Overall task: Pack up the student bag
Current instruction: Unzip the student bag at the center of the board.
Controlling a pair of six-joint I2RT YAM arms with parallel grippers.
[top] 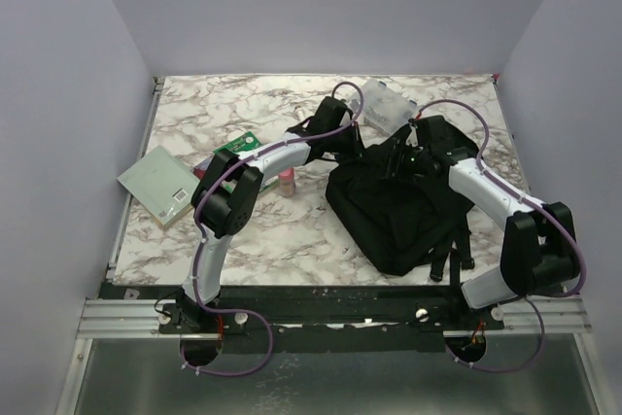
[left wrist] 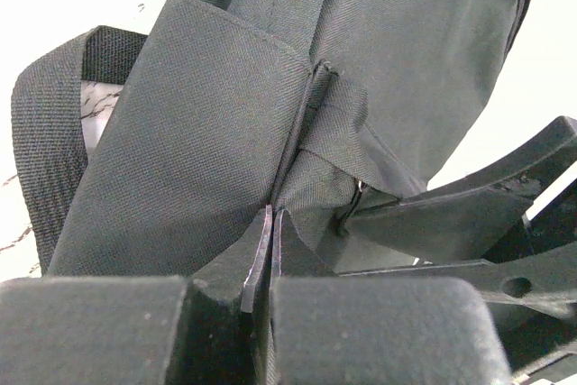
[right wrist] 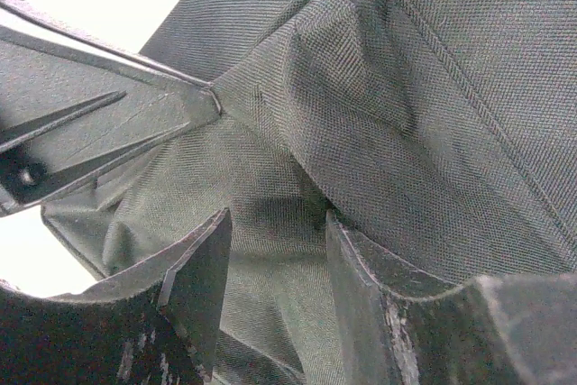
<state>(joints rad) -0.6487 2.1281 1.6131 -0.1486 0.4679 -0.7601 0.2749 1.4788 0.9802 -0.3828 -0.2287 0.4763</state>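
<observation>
Right now, nearest my end of the table (top: 282, 240), the student bag (top: 394, 216) lies right of centre, its straps (top: 449, 255) trailing off the near right corner toward the right arm's base. Further up, at the bag's far end, both claws meet on one patch of cloth. The left gripper (left wrist: 269, 227) is pressed together, pinching a fold of black fabric beside a seam and what looks like a zip pull (left wrist: 353, 200); the right wrist view shows the cloth puckering at its tip. The right gripper (right wrist: 275, 232) stands spread, with fabric lying in the gap between its fingers but not clamped. I judge the step in hand to be getting the bag's mouth open, with nothing packed that I can see. A pale green book (top: 157, 185) waits well off to the left, and a small pink bottle (top: 287, 180) just left of the bag. The next move calls for me to settle the right claw on the opposite lip or the zip pull, close firmly, then draw away from the left pinch so the opening parts rather than the whole bag dragging. The bag's long axis runs near to far, leaning slightly right as it recedes. Its top end, I reckon, points away from me toward the clear box (top: 387, 106) just beyond.
</observation>
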